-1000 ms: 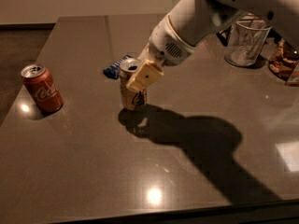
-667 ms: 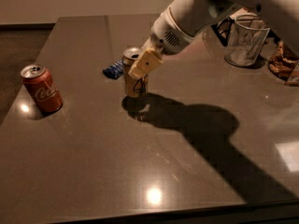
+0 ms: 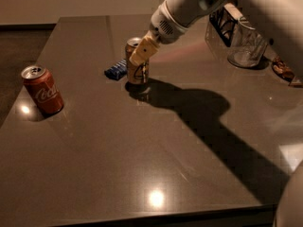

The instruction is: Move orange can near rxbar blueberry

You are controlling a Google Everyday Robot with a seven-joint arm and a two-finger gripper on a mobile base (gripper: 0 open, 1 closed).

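The orange can [image 3: 137, 71] stands upright on the dark table [image 3: 142, 145], just right of the rxbar blueberry [image 3: 115, 71], a small flat dark blue wrapper. The can and the bar are nearly touching. My gripper [image 3: 138, 59] comes down from the upper right on the white arm and is shut on the upper part of the can. One tan finger [image 3: 143, 51] lies across the can's front; the other is hidden behind it.
A red can with white script [image 3: 42, 90] stands near the table's left edge. A clear glass jug [image 3: 244, 44] stands at the back right, with a small brown item [image 3: 283, 70] beside it. The arm's shadow crosses the table's right half.
My gripper has moved the orange can toward the back of the table, to a spot right beside the blue bar, and the can now rests on the table.
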